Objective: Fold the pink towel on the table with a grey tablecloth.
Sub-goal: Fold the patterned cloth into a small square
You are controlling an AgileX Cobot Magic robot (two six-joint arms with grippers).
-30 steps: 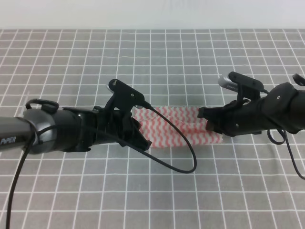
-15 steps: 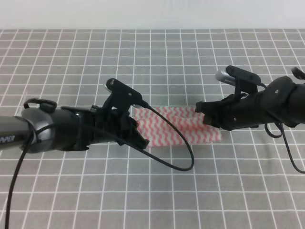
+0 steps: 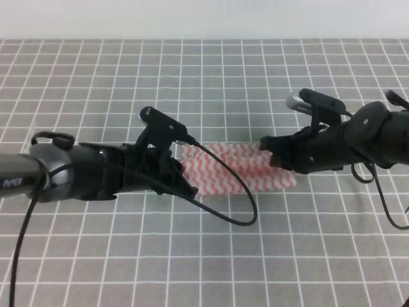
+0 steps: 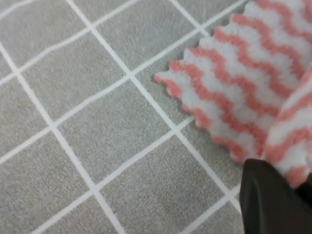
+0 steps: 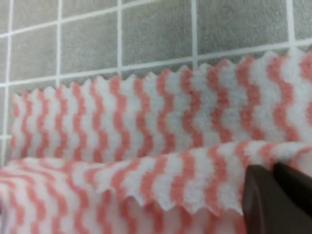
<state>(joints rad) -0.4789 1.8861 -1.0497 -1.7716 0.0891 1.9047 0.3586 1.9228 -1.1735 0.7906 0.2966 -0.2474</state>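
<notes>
- Your pink towel [image 3: 239,167] lies near the middle of the grey gridded surface [image 3: 211,83], doubled into a long flat band running left to right between the two arms.
- Your left gripper [image 3: 185,185] sits low at the band's left end. In the left wrist view a dark fingertip [image 4: 273,200] presses a raised fold of the towel, so the jaws look closed on the cloth.
- Your right gripper [image 3: 271,153] is at the right end, close above the surface. In the right wrist view its two dark fingertips [image 5: 265,202] sit tight together with the upper layer's zigzag edge pinched between them.
- A black cable [image 3: 236,198] loops from the left arm across the towel's front edge.
</notes>
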